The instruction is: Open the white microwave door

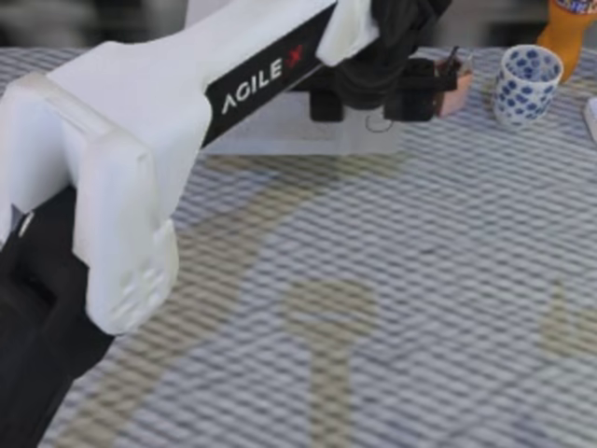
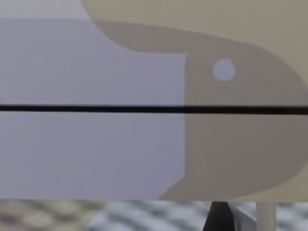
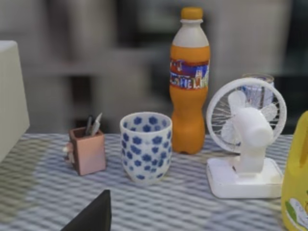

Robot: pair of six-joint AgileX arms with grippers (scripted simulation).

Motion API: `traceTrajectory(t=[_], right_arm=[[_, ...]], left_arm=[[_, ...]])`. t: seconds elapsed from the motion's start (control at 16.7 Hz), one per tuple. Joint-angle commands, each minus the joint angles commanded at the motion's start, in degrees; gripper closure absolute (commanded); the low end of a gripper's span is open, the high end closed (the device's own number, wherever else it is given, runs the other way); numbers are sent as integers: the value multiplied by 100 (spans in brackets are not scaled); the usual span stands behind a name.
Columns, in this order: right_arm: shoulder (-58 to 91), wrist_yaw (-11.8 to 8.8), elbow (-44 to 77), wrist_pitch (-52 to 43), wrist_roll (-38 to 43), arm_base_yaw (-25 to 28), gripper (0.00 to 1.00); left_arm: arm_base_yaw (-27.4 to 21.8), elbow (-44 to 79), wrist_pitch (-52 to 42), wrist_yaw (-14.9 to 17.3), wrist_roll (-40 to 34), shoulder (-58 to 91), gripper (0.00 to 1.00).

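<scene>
While my left arm (image 1: 140,140) reaches across, its gripper (image 1: 378,93) sits against the white microwave (image 1: 308,135). Finger state unclear. Right gripper barely seen.

The left arm (image 1: 187,103) reaches across the table (image 1: 420,280) toward its far edge. At far right, a cup (image 1: 527,86) stands before a bottle (image 1: 569,28); a pen holder (image 1: 455,84) sits left of the cup. A fan (image 3: 245,139) stands right of the bottle, a jug (image 3: 296,183) beside it.
</scene>
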Motion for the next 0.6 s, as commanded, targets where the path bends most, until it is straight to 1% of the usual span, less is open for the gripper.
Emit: traceTrajectory(t=[0.3, 0.6], right_arm=[[0, 0, 0, 0, 0, 0, 0], [0, 0, 0, 0, 0, 0, 0]], left_arm=[[12, -1017, 402, -135, -122, -602, 100], [13, -1156, 468, -155, -140, -702, 100]])
